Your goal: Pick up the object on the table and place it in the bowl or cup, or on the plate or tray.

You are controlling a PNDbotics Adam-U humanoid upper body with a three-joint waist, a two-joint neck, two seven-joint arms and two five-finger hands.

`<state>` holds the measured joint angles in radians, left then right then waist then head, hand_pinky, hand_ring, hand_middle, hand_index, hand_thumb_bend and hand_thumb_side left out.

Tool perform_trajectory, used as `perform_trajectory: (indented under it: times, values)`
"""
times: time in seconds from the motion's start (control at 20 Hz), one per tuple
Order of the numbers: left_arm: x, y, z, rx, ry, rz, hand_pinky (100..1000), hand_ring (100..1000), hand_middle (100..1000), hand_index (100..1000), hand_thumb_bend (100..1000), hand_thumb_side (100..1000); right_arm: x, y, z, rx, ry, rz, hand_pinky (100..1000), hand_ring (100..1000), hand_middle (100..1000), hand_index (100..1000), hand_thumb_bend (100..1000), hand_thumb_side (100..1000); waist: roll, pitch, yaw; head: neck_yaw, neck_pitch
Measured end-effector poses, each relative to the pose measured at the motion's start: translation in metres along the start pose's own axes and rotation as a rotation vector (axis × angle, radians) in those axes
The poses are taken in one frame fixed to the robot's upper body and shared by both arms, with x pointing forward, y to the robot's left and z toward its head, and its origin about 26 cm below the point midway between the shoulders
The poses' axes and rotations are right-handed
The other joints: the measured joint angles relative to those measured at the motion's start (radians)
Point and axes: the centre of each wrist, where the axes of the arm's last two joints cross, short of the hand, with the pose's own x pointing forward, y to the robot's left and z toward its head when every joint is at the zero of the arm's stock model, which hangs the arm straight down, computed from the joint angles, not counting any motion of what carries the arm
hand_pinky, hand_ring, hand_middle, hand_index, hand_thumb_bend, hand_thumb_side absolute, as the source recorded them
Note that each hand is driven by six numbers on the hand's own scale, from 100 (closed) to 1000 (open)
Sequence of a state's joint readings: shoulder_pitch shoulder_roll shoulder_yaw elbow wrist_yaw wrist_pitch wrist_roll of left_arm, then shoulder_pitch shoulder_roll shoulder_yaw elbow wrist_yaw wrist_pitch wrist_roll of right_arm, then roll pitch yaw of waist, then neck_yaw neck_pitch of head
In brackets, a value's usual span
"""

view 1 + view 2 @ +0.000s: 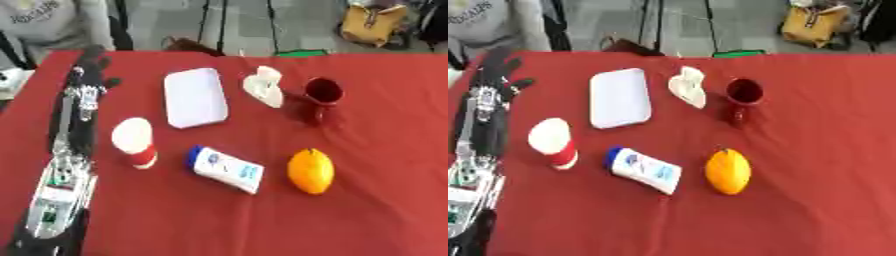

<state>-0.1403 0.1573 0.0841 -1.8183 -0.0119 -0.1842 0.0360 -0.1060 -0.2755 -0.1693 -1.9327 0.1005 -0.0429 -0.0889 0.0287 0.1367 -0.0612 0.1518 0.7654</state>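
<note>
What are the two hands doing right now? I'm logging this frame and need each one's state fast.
Left hand: open, fingers spread, holding nothing, at the table's far left.
Right hand: not in view.

Tray [195, 97] behind bottle [226, 169]; orange [311, 171] right of bottle.

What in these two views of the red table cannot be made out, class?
- Inside of the dark red mug: in shadow, both views.
- Label text on the white bottle with the blue cap: blurred.
- Crumpled white object: shape unclear.
- Right hand: in neither view.
- Left hand: fingers straight, arm cut off by the bottom edge.
</note>
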Motion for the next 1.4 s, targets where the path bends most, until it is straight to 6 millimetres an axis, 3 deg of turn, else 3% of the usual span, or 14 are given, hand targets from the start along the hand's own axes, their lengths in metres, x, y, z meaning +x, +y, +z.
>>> perform_trajectory:
  times: [0.85, 0.95, 1.0, 1.05, 1.1, 1.25, 1.3, 1.4]
  values:
    - [0.002, 0.0, 0.0, -0.005, -0.002, -0.008, 820, 948, 928, 952, 449, 772, 0.0, -0.001, 0.0, -0.002, 0.0, 0.002, 534, 643, 826, 880, 503, 710, 0.0, 0.0, 0.0, -0.002, 0.0]
    - [0.002, 0.001, 0.0, -0.009, 0.001, -0.026, 822, 943, 923, 947, 542, 713, 0.0, -0.001, 0.0, -0.003, 0.0, 0.002, 534, 643, 826, 880, 503, 710, 0.0, 0.0, -0.001, -0.005, 0.0]
    - [0.002, 0.003, -0.001, -0.016, 0.005, -0.054, 824, 932, 912, 937, 613, 630, 0.0, -0.001, 0.0, -0.003, 0.0, 0.002, 534, 643, 827, 880, 505, 710, 0.0, 0.0, -0.001, -0.006, 0.0]
    - [0.004, 0.006, -0.001, -0.036, 0.007, -0.107, 824, 932, 912, 937, 613, 630, 0.0, -0.001, 0.0, -0.003, 0.0, 0.003, 534, 643, 827, 880, 505, 710, 0.0, 0.0, 0.0, -0.009, 0.0]
    - [0.007, 0.01, -0.003, -0.063, 0.009, -0.18, 832, 924, 903, 934, 767, 550, 0.0, -0.001, 0.0, -0.003, 0.0, 0.003, 534, 643, 827, 880, 505, 710, 0.0, 0.0, 0.0, -0.011, 0.0]
    - [0.027, 0.026, -0.01, -0.153, 0.015, -0.488, 834, 922, 902, 936, 798, 541, 0.0, -0.001, 0.0, -0.004, 0.001, 0.005, 534, 643, 827, 880, 505, 710, 0.001, 0.0, 0.001, -0.013, 0.0]
    - [0.033, 0.028, -0.011, -0.173, 0.021, -0.58, 858, 920, 898, 950, 994, 600, 0.0, -0.002, 0.0, -0.005, 0.001, 0.006, 534, 643, 827, 880, 503, 711, 0.001, 0.0, 0.001, -0.014, 0.0]
    - [0.043, 0.035, -0.014, -0.232, 0.064, -0.781, 862, 919, 898, 950, 1000, 648, 0.0, -0.002, 0.0, -0.006, 0.001, 0.006, 535, 643, 827, 880, 503, 711, 0.004, -0.002, 0.003, -0.014, 0.0]
